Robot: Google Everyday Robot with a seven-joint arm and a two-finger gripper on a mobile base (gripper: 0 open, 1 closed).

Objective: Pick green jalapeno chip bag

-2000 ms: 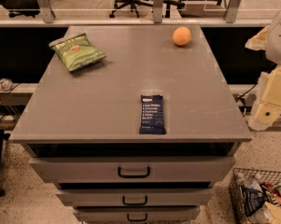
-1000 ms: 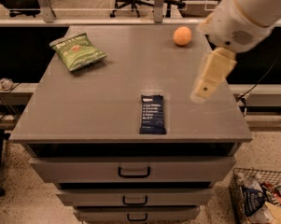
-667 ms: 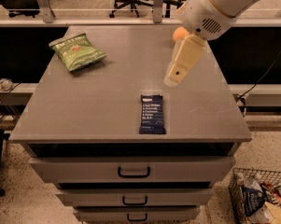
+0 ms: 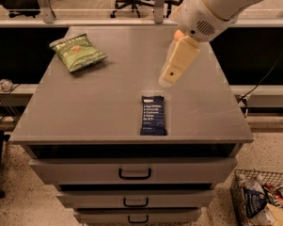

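The green jalapeno chip bag (image 4: 77, 52) lies on the far left of the grey cabinet top (image 4: 98, 98), puffy, with a pale top band. My gripper (image 4: 168, 79) hangs above the middle of the top, pointing down and left, well to the right of the bag and apart from it. The white arm comes in from the upper right.
A flat dark-blue bar wrapper (image 4: 153, 115) lies near the front middle, just below the gripper. An orange (image 4: 178, 34) sits at the far right, mostly hidden behind the arm. Drawers (image 4: 134, 173) are below the top. A wire basket (image 4: 261, 199) of packets stands on the floor at right.
The arm has swung in from the right edge and moved left over the cabinet top, now covering most of the orange. The bag and the bar have not moved.
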